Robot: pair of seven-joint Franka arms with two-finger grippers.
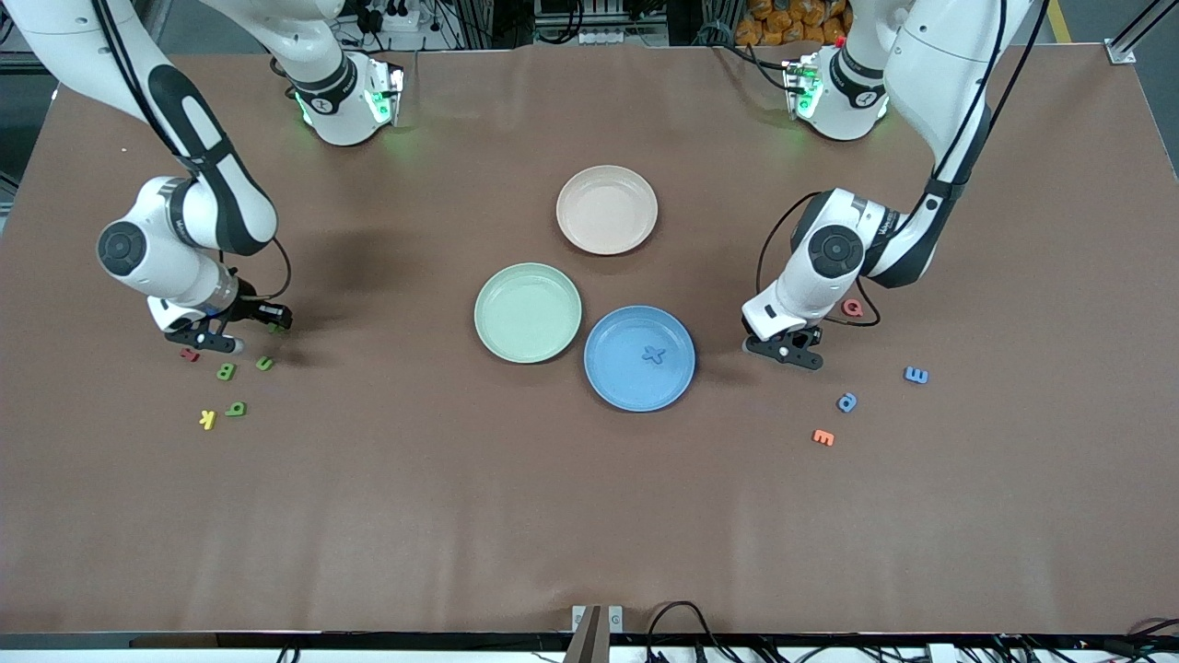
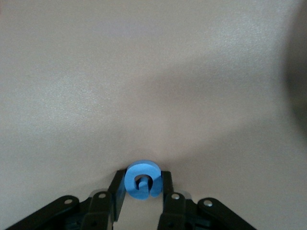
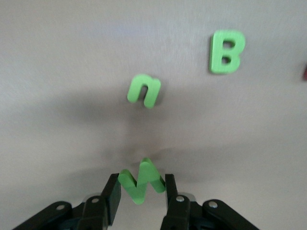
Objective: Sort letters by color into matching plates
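My left gripper [image 1: 783,350] is shut on a blue letter [image 2: 142,180], low over the table beside the blue plate [image 1: 617,378]. A blue X letter [image 1: 653,354] lies in that plate. The pale green plate [image 1: 528,312] holds nothing. My right gripper [image 1: 207,343] is shut on a green zigzag letter [image 3: 140,181], low over the table near the right arm's end. A green n [image 1: 264,363] and a green B [image 1: 226,371] lie beside it, both also in the right wrist view: the n [image 3: 144,91], the B [image 3: 226,51]. Another green letter [image 1: 237,408] lies nearer the camera. Two blue letters [image 1: 916,375] [image 1: 846,401] lie near the left gripper.
A beige-pink plate [image 1: 607,209] sits farther from the camera than the other two plates. A red letter [image 1: 854,308] and an orange letter [image 1: 822,437] lie near the left arm. A yellow K [image 1: 207,420] and a red letter [image 1: 190,354] lie near the right gripper.
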